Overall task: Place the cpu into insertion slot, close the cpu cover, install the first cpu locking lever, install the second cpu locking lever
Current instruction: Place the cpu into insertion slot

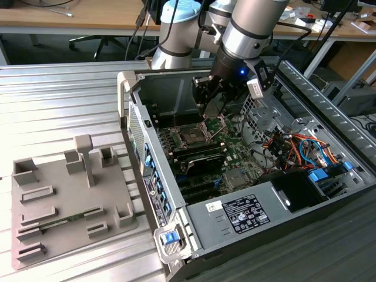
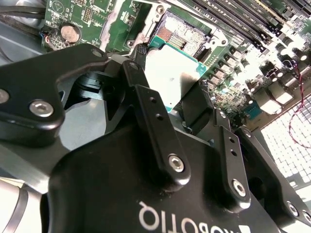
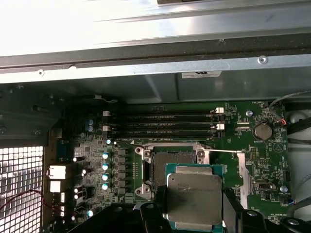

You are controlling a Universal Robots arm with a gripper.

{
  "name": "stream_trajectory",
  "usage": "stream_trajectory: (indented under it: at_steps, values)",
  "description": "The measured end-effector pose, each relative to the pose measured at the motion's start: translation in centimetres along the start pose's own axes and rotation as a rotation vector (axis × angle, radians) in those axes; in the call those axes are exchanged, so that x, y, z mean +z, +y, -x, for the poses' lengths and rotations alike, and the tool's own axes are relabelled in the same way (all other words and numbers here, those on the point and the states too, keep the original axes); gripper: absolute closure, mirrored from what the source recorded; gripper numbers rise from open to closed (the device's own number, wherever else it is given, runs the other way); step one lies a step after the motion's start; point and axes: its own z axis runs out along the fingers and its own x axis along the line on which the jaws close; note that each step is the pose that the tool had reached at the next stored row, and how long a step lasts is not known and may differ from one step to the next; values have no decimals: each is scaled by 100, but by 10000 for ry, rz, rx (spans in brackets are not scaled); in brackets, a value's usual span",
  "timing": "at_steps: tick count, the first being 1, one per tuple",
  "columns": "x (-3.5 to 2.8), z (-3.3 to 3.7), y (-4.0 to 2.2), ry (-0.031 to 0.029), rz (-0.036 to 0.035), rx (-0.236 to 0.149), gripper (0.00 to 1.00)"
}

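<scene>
Over the open case (image 1: pixel 170 88), the arm (image 1: pixel 252 29) tilts down; end effector (image 3: pixel 194 213) seemingly clamped on the cpu (image 3: pixel 194 191).

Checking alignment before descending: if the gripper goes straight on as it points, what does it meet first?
Probably the open socket, cpu first: the gripper, shut on the cpu, points down at it. Depth is unclear, so it may land slightly off.

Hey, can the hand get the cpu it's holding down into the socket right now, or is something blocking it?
Probably yes. The hand holds the cpu close over the motherboard, and the socket next to it lies open, with nothing lying across its contact field.
</scene>
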Motion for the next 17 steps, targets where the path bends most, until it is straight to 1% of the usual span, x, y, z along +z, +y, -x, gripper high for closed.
stream_trajectory:
  at_steps: [3,6,11,17]
  values:
    - [3,4,0,0,0,-1,46]
    - [8,32,0,0,1,0,46]
    - [17,61,0,0,1,0,46]
    - [30,74,-1,-2,3,1,46]
